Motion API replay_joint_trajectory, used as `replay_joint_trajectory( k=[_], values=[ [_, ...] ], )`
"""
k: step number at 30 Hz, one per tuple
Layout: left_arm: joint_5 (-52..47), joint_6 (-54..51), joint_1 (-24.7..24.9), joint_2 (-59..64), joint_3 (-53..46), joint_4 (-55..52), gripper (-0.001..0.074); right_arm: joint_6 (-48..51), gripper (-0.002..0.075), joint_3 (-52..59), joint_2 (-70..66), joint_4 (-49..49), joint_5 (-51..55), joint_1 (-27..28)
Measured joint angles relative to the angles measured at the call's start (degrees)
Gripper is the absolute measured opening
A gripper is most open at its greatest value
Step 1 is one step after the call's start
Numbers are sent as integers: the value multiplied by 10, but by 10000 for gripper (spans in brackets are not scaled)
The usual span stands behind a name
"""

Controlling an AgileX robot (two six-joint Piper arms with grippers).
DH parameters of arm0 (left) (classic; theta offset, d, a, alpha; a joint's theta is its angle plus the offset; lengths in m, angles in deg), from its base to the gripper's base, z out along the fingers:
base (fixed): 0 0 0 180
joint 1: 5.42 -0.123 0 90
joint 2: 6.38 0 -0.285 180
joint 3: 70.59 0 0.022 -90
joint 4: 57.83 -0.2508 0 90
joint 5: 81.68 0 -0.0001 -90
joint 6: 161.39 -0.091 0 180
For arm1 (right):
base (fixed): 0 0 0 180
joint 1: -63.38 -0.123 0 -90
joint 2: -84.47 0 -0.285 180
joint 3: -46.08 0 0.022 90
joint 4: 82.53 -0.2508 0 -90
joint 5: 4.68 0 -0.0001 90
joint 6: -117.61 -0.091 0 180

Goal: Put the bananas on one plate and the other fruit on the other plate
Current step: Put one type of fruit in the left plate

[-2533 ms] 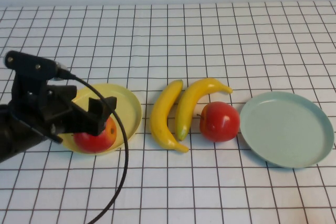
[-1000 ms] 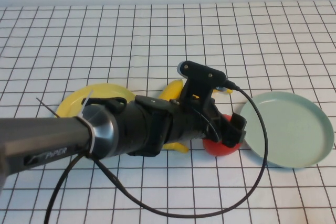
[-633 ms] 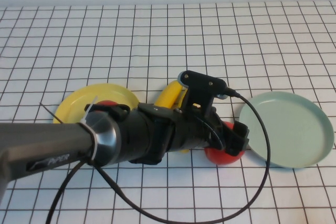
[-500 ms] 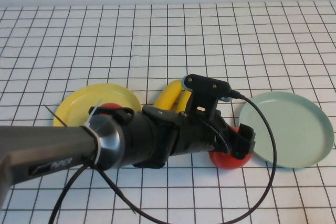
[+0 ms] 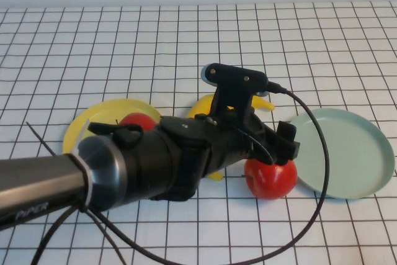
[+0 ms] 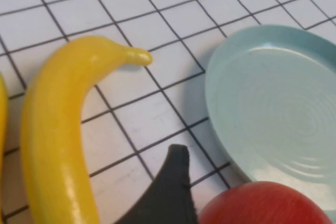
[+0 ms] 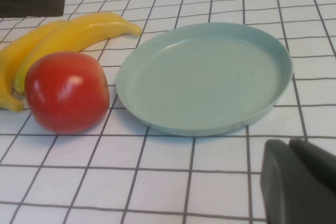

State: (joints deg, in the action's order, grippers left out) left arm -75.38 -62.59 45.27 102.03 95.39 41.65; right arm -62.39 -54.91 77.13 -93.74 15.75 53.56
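A red apple (image 5: 271, 179) stands on the cloth between the bananas and the pale blue-green plate (image 5: 347, 153), close to the plate's rim (image 7: 210, 77). My left gripper (image 5: 282, 147) hangs open just above and behind this apple (image 7: 65, 92), not holding it. One of its fingers (image 6: 172, 184) shows beside the apple (image 6: 262, 205). The two bananas (image 7: 68, 35) lie side by side, mostly hidden under my left arm in the high view. A second apple (image 5: 138, 120) rests on the yellow plate (image 5: 77, 134). My right gripper (image 7: 302, 182) is shut, low over the cloth in front of the blue-green plate.
A white cloth with a black grid (image 5: 186, 41) covers the table. My left arm's thick black body and its cable (image 5: 310, 203) stretch across the front middle. The blue-green plate holds nothing.
My left arm swung from the yellow plate across to the apple beside the blue-green plate. That apple has shifted toward the table's front, away from the bananas. The gripper rose slightly over the last half second.
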Motion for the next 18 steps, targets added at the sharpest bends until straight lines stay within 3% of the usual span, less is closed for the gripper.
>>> replay_joint_trajectory(
  k=[7,18],
  values=[
    [179,4,83,-4,0,9,669,0,-17,0,0,0,0,0],
    [309,103,187,-7,0,20,669,0,-17,0,0,0,0,0]
  ],
)
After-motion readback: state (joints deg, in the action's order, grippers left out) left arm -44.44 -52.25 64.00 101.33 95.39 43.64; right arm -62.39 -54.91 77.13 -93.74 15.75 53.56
